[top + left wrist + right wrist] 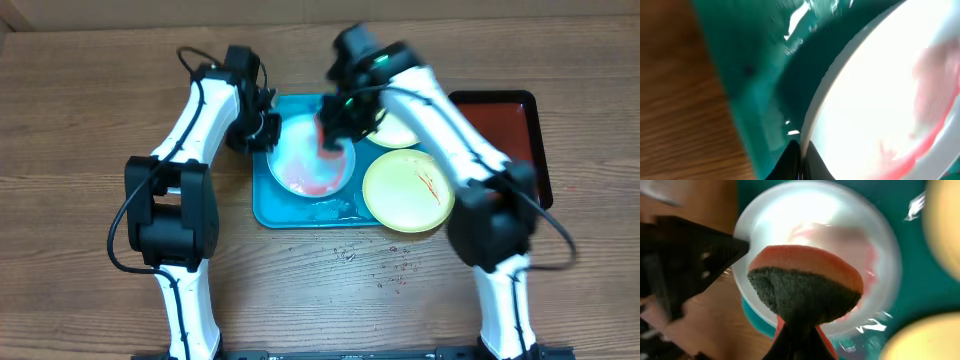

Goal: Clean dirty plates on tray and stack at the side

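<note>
Overhead: the turquoise tray (275,205) lies mid-table (90,80), with a dark red tray (515,120) beside it on the right. The white plate (305,160), smeared pink-red, sits in the turquoise tray's left half. One yellow plate (405,190) with a red streak overhangs the tray's right front edge. A second yellow plate (398,132) behind it is partly hidden by the right arm.

The left end effector (262,130) meets the white plate's left rim. The left wrist view shows the contact closest: dark fingers (800,162) drawn together on the rim, gripping it.

The right end effector (335,125) is above the plate. Its load is unclear from overhead. The right wrist view shows it clamped on a sponge (805,285), orange with a dark scouring face, over the plate's smeared centre.
</note>
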